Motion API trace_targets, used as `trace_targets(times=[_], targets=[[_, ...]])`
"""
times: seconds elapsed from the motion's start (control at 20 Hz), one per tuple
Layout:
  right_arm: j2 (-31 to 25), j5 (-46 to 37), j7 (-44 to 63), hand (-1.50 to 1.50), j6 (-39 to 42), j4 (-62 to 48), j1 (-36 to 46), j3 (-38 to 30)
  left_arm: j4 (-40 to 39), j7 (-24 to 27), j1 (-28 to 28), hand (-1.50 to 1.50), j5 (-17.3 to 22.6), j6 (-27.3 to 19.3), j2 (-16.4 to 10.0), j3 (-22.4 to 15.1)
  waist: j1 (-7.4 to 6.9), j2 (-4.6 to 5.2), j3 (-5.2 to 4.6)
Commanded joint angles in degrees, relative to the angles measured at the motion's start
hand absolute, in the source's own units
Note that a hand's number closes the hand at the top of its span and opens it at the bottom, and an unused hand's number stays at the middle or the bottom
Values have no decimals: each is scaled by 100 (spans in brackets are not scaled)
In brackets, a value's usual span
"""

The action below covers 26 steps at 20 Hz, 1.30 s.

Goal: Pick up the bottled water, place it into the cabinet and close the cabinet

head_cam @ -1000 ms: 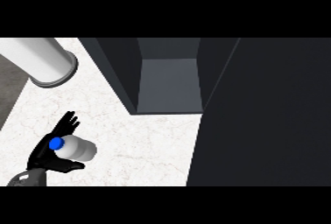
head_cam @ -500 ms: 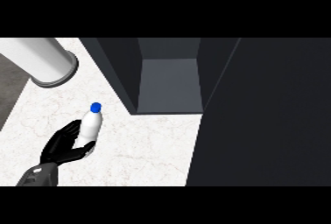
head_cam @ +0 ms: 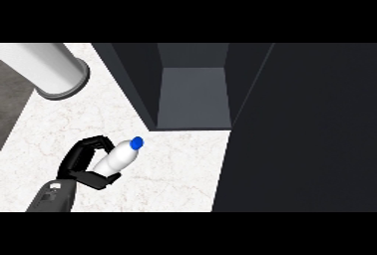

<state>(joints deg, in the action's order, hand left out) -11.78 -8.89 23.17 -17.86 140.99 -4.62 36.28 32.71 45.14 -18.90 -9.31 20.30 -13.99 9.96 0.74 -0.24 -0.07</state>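
White marbled worktop [head_cam: 173, 167] lies beneath the left hand [head_cam: 80, 162], whose fingers [head_cam: 91, 142] clamp the bottled water [head_cam: 117, 158], blue cap [head_cam: 137, 143] tilted toward the open cabinet [head_cam: 193, 94], seemingly ready for insertion.

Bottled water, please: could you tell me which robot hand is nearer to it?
Left. The left robot hand is curled round the bottled water, in front of the open cabinet; the right robot hand is not in view.

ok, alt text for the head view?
The left hand holds a white water bottle with a blue cap, fingers curled round it, above the white marble counter. Ahead, the dark cabinet stands open.
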Motion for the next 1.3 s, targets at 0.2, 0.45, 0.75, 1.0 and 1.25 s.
trace_targets(times=[0.2, 0.45, 0.75, 1.0, 1.25], targets=[[-112, -464, 95, -150, -119, 389, 2, 9, 667, 502, -78, 150, 167, -1401, 1098, 132, -12, -1, 2], [-109, -401, -18, -150, -180, 304, -94, 50, 843, 212, -298, 150, 971, -1696, 1382, -534, 1, 5, 4], [-319, -223, 337, -150, -166, 804, -80, -89, 1901, -781, -270, 150, 2014, -2116, 1395, -1468, -16, -10, 6], [-332, -362, -303, -150, -238, 496, -357, 153, 2671, -1194, -61, 150, 2734, -2926, 1397, -2550, 7, -4, 7], [-276, -379, 162, -150, -237, 518, -72, 100, 3106, -1901, -594, 150, 2853, -3680, 1398, -2834, -13, 7, 5]])
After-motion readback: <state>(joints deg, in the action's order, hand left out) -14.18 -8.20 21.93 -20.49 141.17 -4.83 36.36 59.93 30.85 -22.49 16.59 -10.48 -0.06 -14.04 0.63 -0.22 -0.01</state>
